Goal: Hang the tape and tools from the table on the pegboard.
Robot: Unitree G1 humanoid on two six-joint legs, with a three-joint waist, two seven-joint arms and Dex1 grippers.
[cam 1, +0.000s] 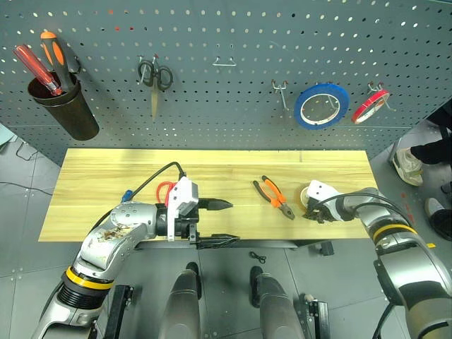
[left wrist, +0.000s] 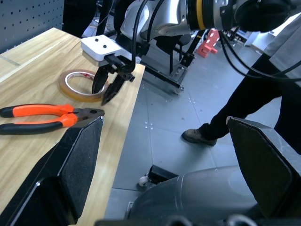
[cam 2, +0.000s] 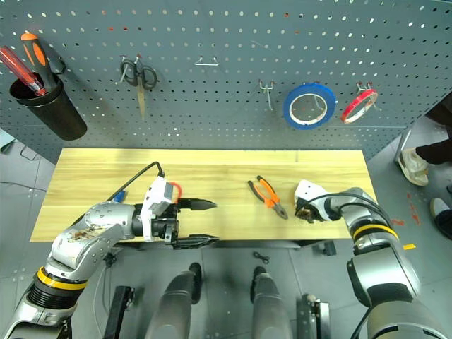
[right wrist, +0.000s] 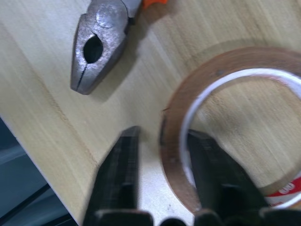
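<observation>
straddling the tape [right wrist: 221,99] rim — right gripper [right wrist: 162,155].

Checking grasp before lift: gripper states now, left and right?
Left gripper: open, holding nothing.
Right gripper: closing on the tape, one finger inside the ring, one outside.

My right gripper [left wrist: 109,89] straddles the near wall of the tape [left wrist: 79,84], one finger inside the ring, at the table's [left wrist: 28,141] front edge. The pliers [left wrist: 49,117] lie beside it. A person's leg [left wrist: 235,108] stands on the floor beyond my own spread fingers [left wrist: 70,165].
</observation>
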